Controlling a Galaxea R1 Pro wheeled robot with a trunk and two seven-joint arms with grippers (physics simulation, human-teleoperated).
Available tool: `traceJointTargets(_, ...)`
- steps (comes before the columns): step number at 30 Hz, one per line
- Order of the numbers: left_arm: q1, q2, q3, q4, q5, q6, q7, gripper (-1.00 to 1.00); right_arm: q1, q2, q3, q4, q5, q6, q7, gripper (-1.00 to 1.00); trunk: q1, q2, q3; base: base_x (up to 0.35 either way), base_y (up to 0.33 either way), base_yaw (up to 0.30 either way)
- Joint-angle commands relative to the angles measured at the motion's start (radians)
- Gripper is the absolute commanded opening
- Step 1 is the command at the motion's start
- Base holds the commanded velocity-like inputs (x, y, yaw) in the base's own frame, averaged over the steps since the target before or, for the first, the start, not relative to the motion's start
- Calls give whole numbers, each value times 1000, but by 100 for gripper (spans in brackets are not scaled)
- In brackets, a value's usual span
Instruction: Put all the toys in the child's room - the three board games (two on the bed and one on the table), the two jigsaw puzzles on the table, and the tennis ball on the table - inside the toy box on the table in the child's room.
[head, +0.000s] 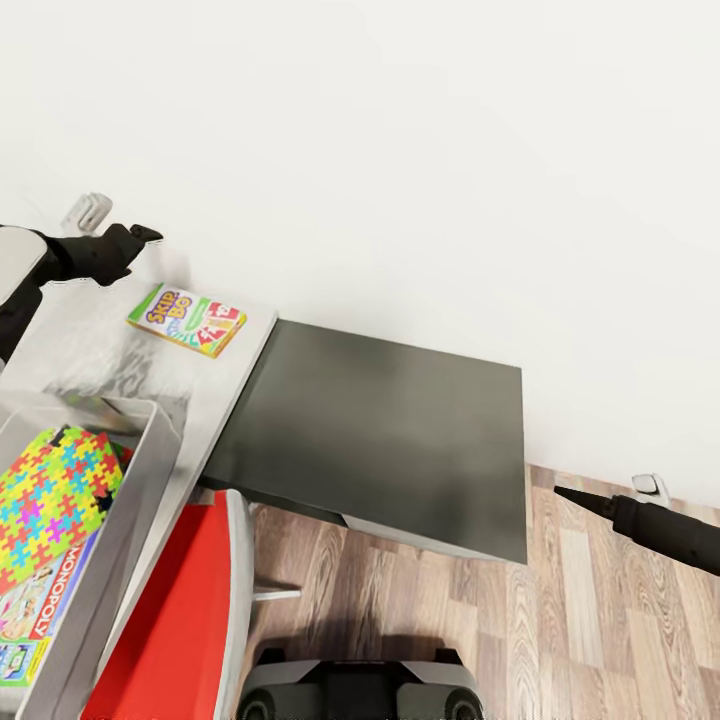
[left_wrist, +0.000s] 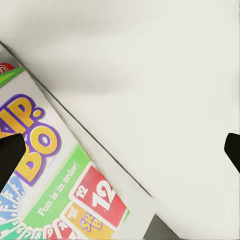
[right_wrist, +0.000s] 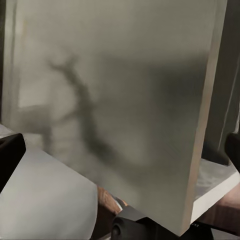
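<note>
The Skip-Bo game box (head: 187, 320) lies flat on the pale part of the desk (head: 100, 345), near the wall and just beside the dark section (head: 380, 430). The toy box (head: 150, 450) stands near it on the same desk and already holds a jigsaw puzzle (head: 55, 490) and the Monopoly box (head: 45, 600). The step in hand is judged to be picking up the Skip-Bo box. Since it is thin and flat, it would best be taken by one edge, perhaps after being slid to the desk's rim, and carried level into the toy box. The left hand (head: 135, 240) hovers above the desk just beside the game box, its fingers (left_wrist: 11, 159) spread wide apart and holding nothing. The right hand (head: 575, 497) hangs low over the wooden floor (head: 420, 610), right beside the desk; its fingers (right_wrist: 10, 155) are also apart and empty.
</note>
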Motion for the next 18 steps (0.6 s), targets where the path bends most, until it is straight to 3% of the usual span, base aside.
traceJointTargets(1, -7, -1, -6, -6, 10, -1, 9, 100, -1, 0, -1, 0, 0, 6, 6, 100, 1, -2, -3, 0, 0, 0)
traceJointTargets(18, -25, -8, -3, -21, 9, 0, 15, 100, -1, 0, -2, 0, 0, 6, 20, 100, 1, -2, -31, 0, 0, 0)
